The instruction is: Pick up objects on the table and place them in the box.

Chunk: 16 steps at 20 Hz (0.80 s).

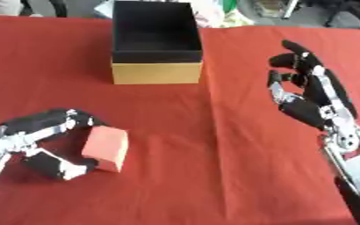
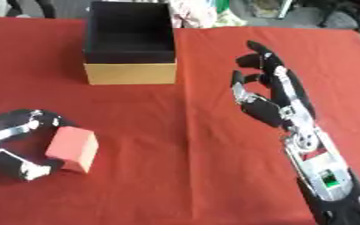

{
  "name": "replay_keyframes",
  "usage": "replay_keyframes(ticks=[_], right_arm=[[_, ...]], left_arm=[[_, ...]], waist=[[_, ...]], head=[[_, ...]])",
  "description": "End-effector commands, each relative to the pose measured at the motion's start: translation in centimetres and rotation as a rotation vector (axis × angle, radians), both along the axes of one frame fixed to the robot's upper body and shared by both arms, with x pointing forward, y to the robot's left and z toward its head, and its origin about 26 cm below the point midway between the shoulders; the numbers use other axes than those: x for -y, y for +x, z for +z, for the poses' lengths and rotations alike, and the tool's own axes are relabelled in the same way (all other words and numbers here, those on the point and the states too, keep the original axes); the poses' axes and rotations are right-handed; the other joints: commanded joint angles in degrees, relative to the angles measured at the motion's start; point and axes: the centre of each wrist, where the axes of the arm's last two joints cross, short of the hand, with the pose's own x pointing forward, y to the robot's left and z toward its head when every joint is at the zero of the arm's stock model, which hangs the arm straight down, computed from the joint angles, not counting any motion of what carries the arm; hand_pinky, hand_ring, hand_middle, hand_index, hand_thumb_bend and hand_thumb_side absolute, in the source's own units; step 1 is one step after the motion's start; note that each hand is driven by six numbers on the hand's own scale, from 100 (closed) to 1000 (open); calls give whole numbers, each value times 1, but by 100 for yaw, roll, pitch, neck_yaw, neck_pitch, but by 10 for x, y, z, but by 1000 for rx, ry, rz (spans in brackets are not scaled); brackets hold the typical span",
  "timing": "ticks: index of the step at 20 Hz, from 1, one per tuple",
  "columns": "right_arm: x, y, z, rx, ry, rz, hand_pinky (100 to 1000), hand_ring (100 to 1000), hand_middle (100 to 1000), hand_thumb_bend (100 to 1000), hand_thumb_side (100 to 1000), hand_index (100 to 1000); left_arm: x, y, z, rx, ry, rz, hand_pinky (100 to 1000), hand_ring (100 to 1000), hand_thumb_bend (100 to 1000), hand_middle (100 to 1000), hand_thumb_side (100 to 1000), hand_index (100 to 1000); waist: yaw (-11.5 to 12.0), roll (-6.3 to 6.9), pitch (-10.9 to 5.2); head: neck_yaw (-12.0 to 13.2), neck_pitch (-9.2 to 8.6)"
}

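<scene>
Left eye view. A red block (image 1: 106,148) is seen on the red table cloth (image 1: 214,145), near the front left, well apart from the box (image 1: 156,44), which stands at the far middle of the table with its open top up. The box is black inside with a tan front wall. The block lies just to the inner side of the left hand (image 1: 41,145); the hand's fingers are curled round from above and its thumb from below, so that the block is bracketed on its left face. Contact is seen at the lower finger or thumb tip against the block's bottom corner; whether the upper fingers touch it cannot be told. The block's longer side appears to run roughly top to bottom in the picture, slightly tilted. The left hand is plainly the nearer one. The path from block to box is judged to run away from the robot and a little rightward.

Right eye view. The right hand (image 2: 271,94) is held above the cloth at the right, well apart from both block and box. Its fingers are spread and only lightly bent, palm turned toward the middle; nothing is held or touched. The box interior appears empty as far as is shown.
</scene>
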Motion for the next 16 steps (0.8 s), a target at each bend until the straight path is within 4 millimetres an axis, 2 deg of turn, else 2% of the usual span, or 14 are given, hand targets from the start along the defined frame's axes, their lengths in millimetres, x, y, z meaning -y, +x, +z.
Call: replay_keyframes(ticks=[1, 9, 16], right_arm=[[3, 0, 6, 16, -10, -3, 637, 797, 699, 100, 210, 940], [3, 0, 5, 13, -11, -2, 637, 797, 699, 100, 210, 940], [-1, 2, 6, 16, -8, 18, 637, 797, 699, 100, 209, 941]], left_arm=[[-5, -2, 24, 70, -36, 11, 768, 825, 163, 570, 228, 733], [-6, -2, 74, 209, -128, 23, 765, 810, 156, 566, 219, 734], [-3, 22, 108, 280, -191, 93, 757, 793, 149, 560, 220, 732]], waist=[[-5, 34, -78], [-29, 41, -80], [-145, 11, -33]], head=[[-16, -70], [-12, -77], [62, -147]])
